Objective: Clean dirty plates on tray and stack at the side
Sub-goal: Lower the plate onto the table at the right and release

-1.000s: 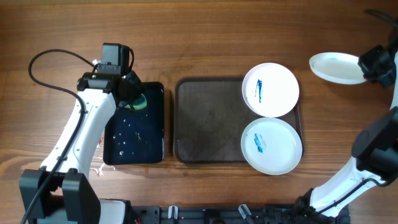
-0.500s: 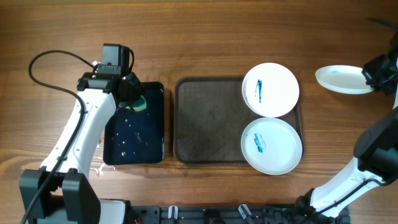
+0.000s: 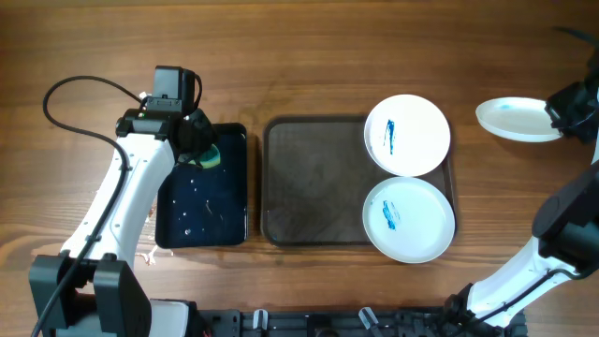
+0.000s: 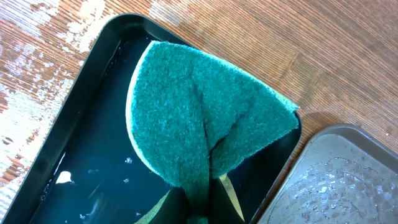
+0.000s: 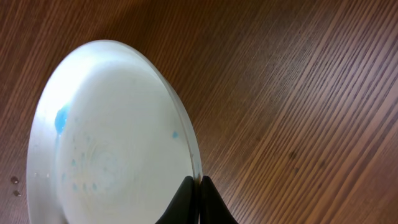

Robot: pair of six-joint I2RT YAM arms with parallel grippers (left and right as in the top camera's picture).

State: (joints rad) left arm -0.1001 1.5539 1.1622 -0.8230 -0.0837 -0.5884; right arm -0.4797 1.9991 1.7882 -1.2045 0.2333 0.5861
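My right gripper (image 3: 560, 117) pinched the near rim of a round white plate (image 3: 515, 119) out over the brown wooden table (image 3: 309, 56), well to the right of the large dark grey-brown rectangular tray (image 3: 314, 178). From the right wrist camera the jaws stood closed tight on the plate's edge, and its face carried only faint bluish specks and one small blue spot near the far side. The plate hung above the wood.

Two more round white plates sat edge to edge along the tray's right end. The rear one (image 3: 407, 134) overhung the far right corner and bore a blue streak at centre. The front one (image 3: 409, 220) overhung the near right corner and bore a smaller blue smear.

My left gripper (image 3: 199, 150) was clenched on a green scouring sponge (image 3: 208, 156), folded between the fingers and held over the far end of a smaller glossy black rectangular tray (image 3: 245, 187). That tray lay just left of the grey-brown one and had water droplets on its floor.
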